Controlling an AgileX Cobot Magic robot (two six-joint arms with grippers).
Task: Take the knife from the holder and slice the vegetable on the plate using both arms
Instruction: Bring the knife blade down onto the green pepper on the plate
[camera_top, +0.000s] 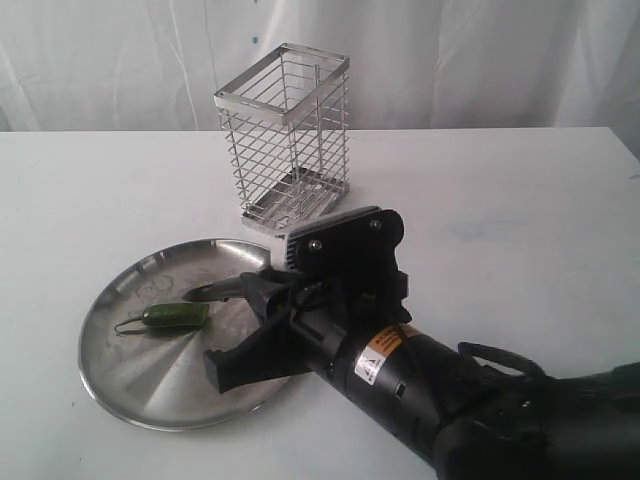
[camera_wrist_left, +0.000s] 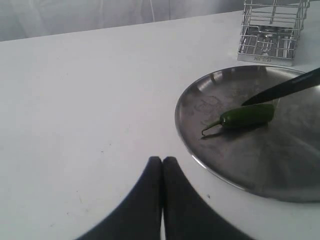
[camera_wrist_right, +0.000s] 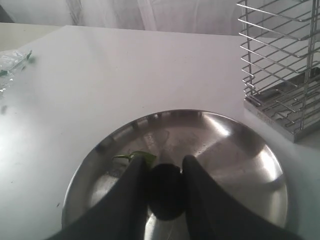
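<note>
Right tool (camera_top: 262, 300) is closed on the knife (camera_top: 222, 291), handle clamped btwn both fingers; in the right wrist view the black handle butt (camera_wrist_right: 164, 192) sits wedged btwn the two fingers (camera_wrist_right: 131, 197). Blade runs out over the plate (camera_top: 120, 375), tip over the vegetable (camera_top: 172, 316), at or just above its blunt end; can't tell if it's touching. In the left wrist view the blade (camera_wrist_left: 285, 89) comes in at a slant, point meeting the pepper's (camera_wrist_left: 246, 116) top edge.

Pepper lies on its side on the plate's (camera_wrist_left: 200, 150) inner area, stem curling twd the rim.

Left tool (camera_wrist_left: 162, 172) is fully closed, fingers pressed together w/ nothing btwn them, over bare worktop (camera_wrist_left: 90, 100) just beside the plate rim. It's not visible in the exterior view.

Holder (camera_top: 285, 140) stands upright on the worktop (camera_top: 520, 200) behind the plate, near it but apart, w/ nothing visible inside.
</note>
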